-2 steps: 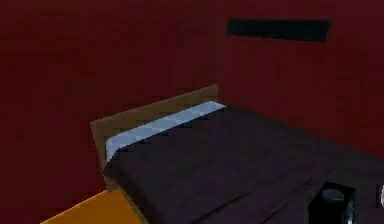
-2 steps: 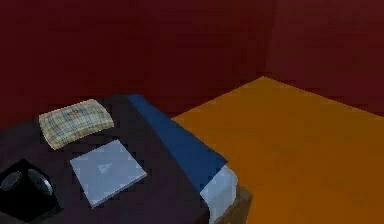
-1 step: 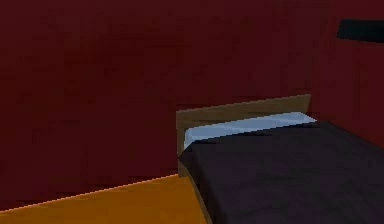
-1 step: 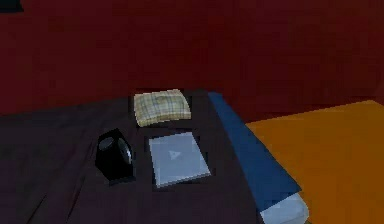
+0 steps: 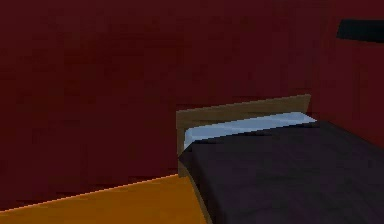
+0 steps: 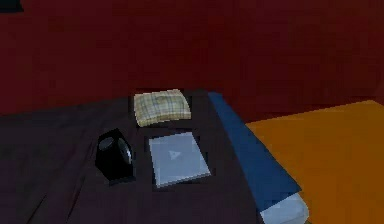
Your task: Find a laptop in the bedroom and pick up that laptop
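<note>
**Bedroom holdings: laptop (image 6: 179, 160) on bed (image 6: 50, 150)**

Item 1, the laptop: flat grey slab, lid down, lying on the bed's dark cover near the blue side edge (image 6: 250, 150).
Item 2, black object (image 6: 115, 158): just beside the laptop, on the side away from that edge; kind unclear.
Item 3, checked tan cushion (image 6: 161, 106): farther in, near the bed's far edge.
Forward view: wooden headboard (image 5: 245, 110), pale pillow (image 5: 250, 127) along it, orange floor (image 5: 120, 200), dark red wall (image 5: 90, 80).
Claw: whether the gripper is apart, together or clamped on anything cannot be told.
</note>
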